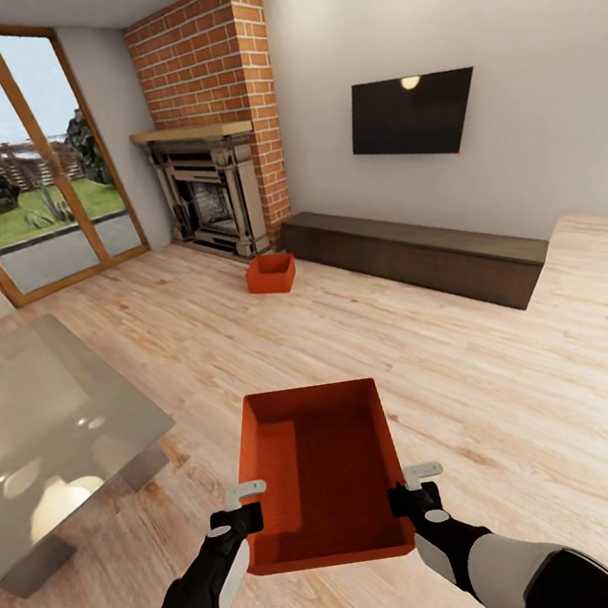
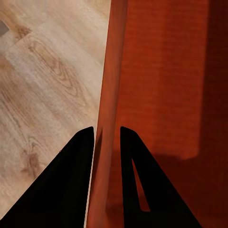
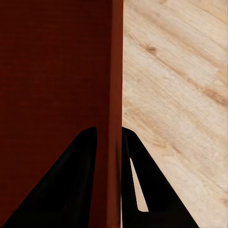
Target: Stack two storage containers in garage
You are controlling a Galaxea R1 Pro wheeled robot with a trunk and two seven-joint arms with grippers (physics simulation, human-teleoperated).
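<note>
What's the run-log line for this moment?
room: living room | held container: both grippers on side walls | left gripper: shut | right gripper: shut | second container: wood floor by fireplace

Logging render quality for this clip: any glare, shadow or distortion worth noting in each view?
Head view: wide-angle bowing at the edges, bright glare patches on the glossy table, a lamp reflected in the wall screen. Both wrist views: sharp, but the held container interior is deeply shadowed in the right one, only partly in the left, and the fingers render as black silhouettes.
</note>
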